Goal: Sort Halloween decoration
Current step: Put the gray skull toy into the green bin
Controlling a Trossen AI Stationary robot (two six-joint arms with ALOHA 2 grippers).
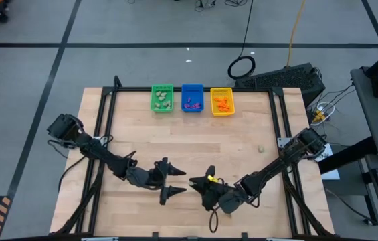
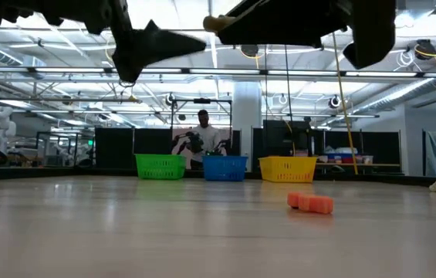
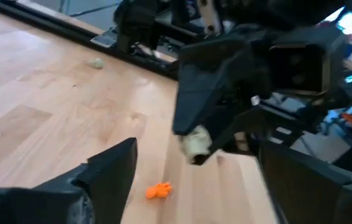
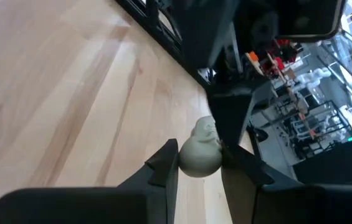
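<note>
My right gripper (image 1: 195,181) hangs above the near middle of the table, shut on a pale greenish-beige trinket (image 4: 200,152), also visible in the left wrist view (image 3: 194,143). My left gripper (image 1: 178,181) faces it from the left, open and holding nothing, its fingers (image 3: 110,171) wide apart. An orange trinket (image 3: 158,190) (image 2: 310,202) lies on the wood under the two grippers. Another pale trinket (image 1: 260,149) lies toward the table's right. My right gripper pinches the pale trinket's rounded body (image 4: 195,163) between its two fingertips (image 4: 163,165), at their free ends. The fingers come about level from the table's right side. The trinket is lifted clear of the table.
At the far edge stand three small bins: green (image 1: 162,98) with pale pieces, blue (image 1: 192,98) with purple pieces, yellow (image 1: 221,102) with orange pieces. A black frame (image 1: 102,134) runs along the table's sides. A person (image 2: 202,135) stands beyond the far edge.
</note>
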